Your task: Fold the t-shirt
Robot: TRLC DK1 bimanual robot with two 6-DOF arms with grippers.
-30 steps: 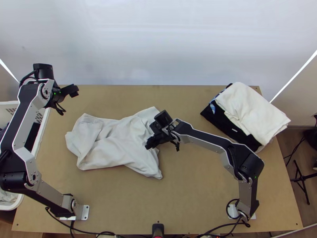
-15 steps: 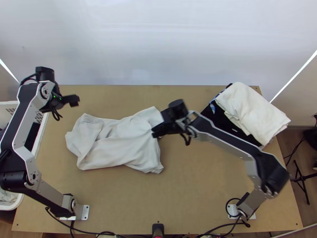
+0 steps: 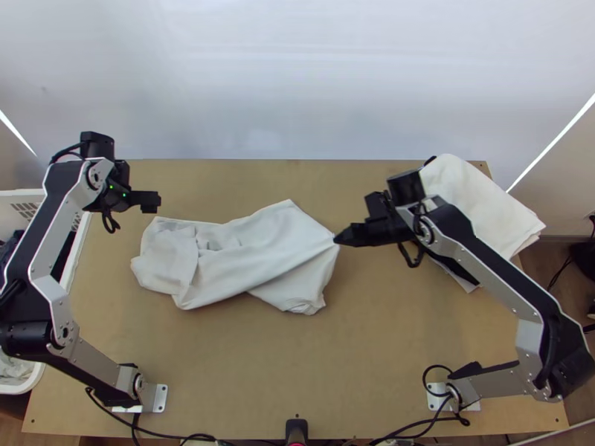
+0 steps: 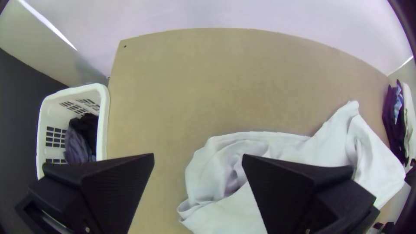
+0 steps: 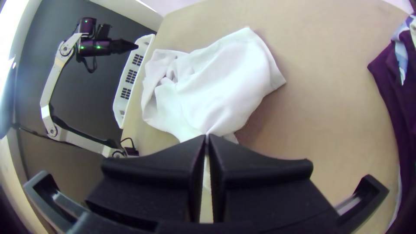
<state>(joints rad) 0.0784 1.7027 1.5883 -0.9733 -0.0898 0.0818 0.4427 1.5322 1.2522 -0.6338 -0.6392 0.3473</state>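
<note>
T-shirt (image 3: 253, 256), white and rumpled, lies on the desk (image 3: 297, 372), a bit pinched in the right claw (image 3: 337, 238) (shut tight, that one), while the left claw (image 3: 156, 201) gapes wide and empty.

Bright, even light around the white t-shirt (image 3: 260, 253). You get pale sheen on the wall (image 3: 297, 89) beyond it. Right wrist view: soft shadow just beside it, white glare well apart. Both wrist views bend straight edges, darken corners.
</note>
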